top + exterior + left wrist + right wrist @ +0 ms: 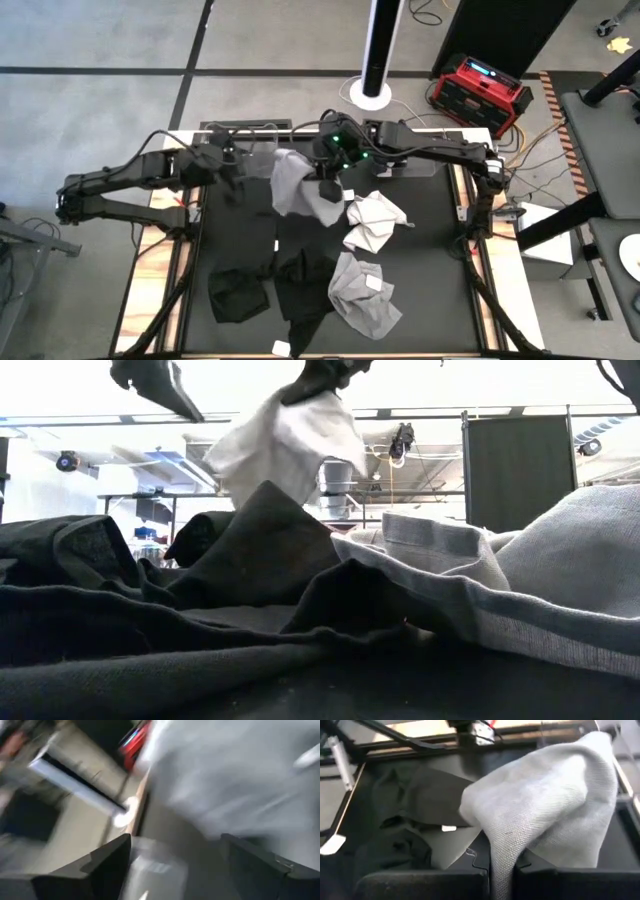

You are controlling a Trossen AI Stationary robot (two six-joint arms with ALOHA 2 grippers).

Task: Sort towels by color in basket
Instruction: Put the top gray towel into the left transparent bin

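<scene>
My right gripper [325, 186] is over the far middle of the black mat, shut on a light grey towel [294, 184] that hangs below it; the towel also shows in the low view [285, 445] and in the right wrist view [545, 810]. My left gripper [234, 182] hovers to the towel's left, open and touching nothing; its fingers [107, 865] stand apart in the blurred wrist view. On the mat lie a crumpled white towel [375, 222], a light grey towel with a tag [365, 295] and black towels [238, 296] [303, 285]. My right gripper holds the light grey towel by a gathered fold [502, 862], pinched between the two fingers from above; how many layers, I cannot tell. The towel is lifted clear of the mat and hangs slack below and beside the fingers [300, 430].
The mat has a metal frame and wooden table edges [160, 240]. Beyond the far edge stand a red device [480, 88] and a white pole base [369, 92]. A small white tag [282, 347] lies at the near edge. Dark cloth heaps [250, 560] fill the low view's foreground.
</scene>
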